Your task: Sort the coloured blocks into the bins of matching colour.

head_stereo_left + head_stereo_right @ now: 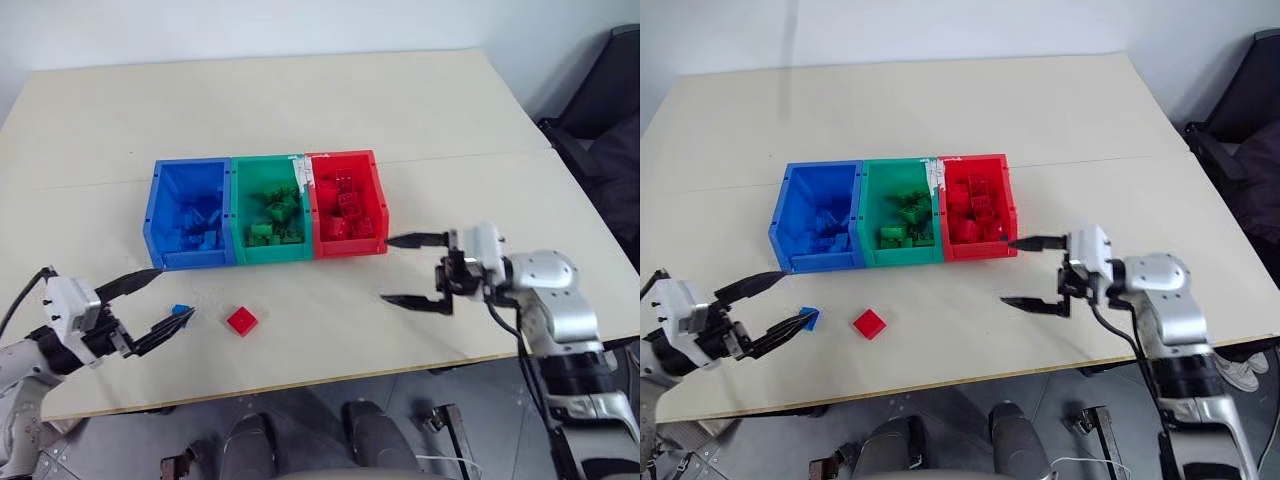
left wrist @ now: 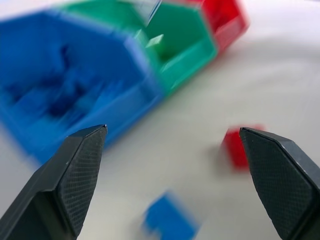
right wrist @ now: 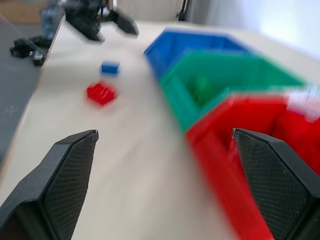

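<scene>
1. 3 joined bins are seen at the centre of the frame on the pale bench (image 1: 300, 100), their row running left to right: a blue bin (image 1: 160, 215), a green bin (image 1: 240, 215) and a red bin (image 1: 378, 205), each holding bricks of its own colour.
2. A loose red block (image 1: 241, 320) lies flat on the bench below the green bin, turned corner-on like a diamond.
3. A small blue block (image 1: 181, 310) lies to its left, touching or just beside the lower fingertip of the left gripper (image 1: 170, 297).
4. The left gripper, at lower left, is held spread wide, nothing grasped.
5. The right gripper (image 1: 400, 270), right of the red bin, points left with fingers released and empty.
6. A white patch is seen on the green bin's right wall; no writing can be read.
</scene>
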Controlling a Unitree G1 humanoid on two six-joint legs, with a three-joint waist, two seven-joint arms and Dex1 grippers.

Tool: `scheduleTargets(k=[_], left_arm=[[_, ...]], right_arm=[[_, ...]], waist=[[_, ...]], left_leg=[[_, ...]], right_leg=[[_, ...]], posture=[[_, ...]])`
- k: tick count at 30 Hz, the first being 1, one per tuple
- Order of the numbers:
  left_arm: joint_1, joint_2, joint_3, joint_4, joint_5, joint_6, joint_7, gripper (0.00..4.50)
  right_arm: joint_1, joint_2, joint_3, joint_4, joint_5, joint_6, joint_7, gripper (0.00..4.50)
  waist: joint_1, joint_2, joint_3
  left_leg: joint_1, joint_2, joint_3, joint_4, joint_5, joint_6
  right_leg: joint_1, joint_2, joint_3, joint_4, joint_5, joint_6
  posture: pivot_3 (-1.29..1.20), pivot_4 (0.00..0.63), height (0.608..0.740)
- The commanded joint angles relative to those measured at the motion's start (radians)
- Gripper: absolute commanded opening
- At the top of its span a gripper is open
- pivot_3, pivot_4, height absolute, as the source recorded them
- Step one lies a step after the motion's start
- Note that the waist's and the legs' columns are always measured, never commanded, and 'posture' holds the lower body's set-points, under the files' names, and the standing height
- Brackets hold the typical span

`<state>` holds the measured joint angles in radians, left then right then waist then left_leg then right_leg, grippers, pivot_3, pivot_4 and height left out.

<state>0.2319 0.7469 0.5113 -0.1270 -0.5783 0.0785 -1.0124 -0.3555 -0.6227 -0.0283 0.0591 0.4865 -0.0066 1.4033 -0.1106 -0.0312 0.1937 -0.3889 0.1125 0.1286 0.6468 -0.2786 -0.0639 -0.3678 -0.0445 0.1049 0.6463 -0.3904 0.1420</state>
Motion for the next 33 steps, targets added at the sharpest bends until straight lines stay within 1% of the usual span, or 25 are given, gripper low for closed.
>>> scheduleTargets(k=[1, 4, 7, 12, 17, 20, 23, 28, 33], left_arm=[[0.021, 0.047, 0.066, 0.062, -0.003, -0.036, -0.087, 4.50], [0.040, 0.082, 0.070, 0.082, -0.006, -0.024, -0.145, 4.50], [0.048, 0.094, 0.036, 0.036, 0.002, 0.004, -0.155, 4.50], [0.026, 0.103, -0.048, -0.181, -0.008, 0.259, 0.048, 4.50], [0.002, 0.147, -0.149, -0.364, 0.035, 0.424, 0.158, 4.50], [-0.034, 0.126, -0.194, -0.457, -0.012, 0.548, 0.246, 4.50], [-0.035, 0.147, -0.257, -0.506, 0.050, 0.627, 0.309, 4.50], [-0.076, 0.109, -0.323, -0.562, 0.029, 0.767, 0.411, 4.50], [-0.104, 0.062, -0.412, -0.570, 0.082, 0.800, 0.493, 4.50]], right_arm=[[0.051, -0.050, -0.062, -0.039, 0.063, 0.003, 0.058, 4.49], [0.099, -0.079, -0.068, -0.003, 0.047, -0.072, 0.126, 4.49], [0.112, -0.072, -0.073, -0.010, 0.051, -0.063, 0.093, 4.49], [0.111, -0.073, -0.073, -0.032, 0.053, -0.061, 0.070, 4.49], [0.096, -0.064, -0.065, -0.079, 0.073, -0.032, 0.046, 4.49], [0.097, -0.062, -0.042, -0.109, 0.072, -0.032, 0.060, 4.49], [0.096, -0.051, -0.022, -0.136, 0.076, -0.019, 0.051, 4.49], [0.084, -0.028, 0.000, -0.153, 0.076, -0.016, 0.051, 4.49], [0.082, -0.007, 0.019, -0.156, 0.068, -0.033, 0.050, 4.49]], waist=[[-0.001, 0.000, 0.000], [0.002, 0.000, 0.000], [0.003, 0.000, 0.000], [0.006, 0.000, 0.000], [0.016, 0.000, 0.000], [0.021, 0.000, 0.000], [0.025, 0.000, 0.000], [0.029, 0.000, 0.001], [0.034, 0.001, 0.000]], left_leg=[[0.000, 0.000, 0.000, 0.000, 0.000, 0.000], [0.001, 0.000, 0.001, 0.001, 0.000, 0.001], [0.003, 0.000, 0.000, 0.000, -0.001, 0.001], [0.004, 0.000, -0.001, 0.002, -0.001, 0.002], [0.004, 0.000, -0.002, 0.002, -0.001, 0.002], [0.004, 0.000, -0.002, 0.002, -0.001, 0.002], [0.004, 0.000, -0.002, 0.002, -0.001, 0.002], [0.004, 0.000, -0.003, 0.003, -0.001, 0.002], [0.004, 0.000, -0.003, 0.004, -0.001, 0.002]], right_leg=[[0.001, 0.000, 0.000, -0.001, 0.000, 0.000], [0.002, 0.000, 0.000, -0.002, 0.000, 0.000], [0.005, 0.000, 0.000, -0.003, 0.000, 0.000], [0.007, -0.001, 0.000, -0.003, 0.000, 0.000], [0.008, 0.000, 0.000, -0.003, 0.000, 0.000], [0.008, 0.000, 0.000, -0.003, 0.000, 0.000], [0.008, 0.000, 0.000, -0.003, 0.000, 0.000], [0.008, 0.000, 0.000, -0.003, 0.000, 0.000], [0.009, 0.000, 0.000, -0.003, 0.000, 0.000]], posture=[[0.00, 0.150, 0.740], [0.00, 0.150, 0.740], [0.00, 0.150, 0.740], [0.00, 0.150, 0.740], [0.00, 0.150, 0.740], [0.00, 0.150, 0.740], [0.00, 0.150, 0.740], [0.00, 0.150, 0.740], [0.00, 0.150, 0.740]])
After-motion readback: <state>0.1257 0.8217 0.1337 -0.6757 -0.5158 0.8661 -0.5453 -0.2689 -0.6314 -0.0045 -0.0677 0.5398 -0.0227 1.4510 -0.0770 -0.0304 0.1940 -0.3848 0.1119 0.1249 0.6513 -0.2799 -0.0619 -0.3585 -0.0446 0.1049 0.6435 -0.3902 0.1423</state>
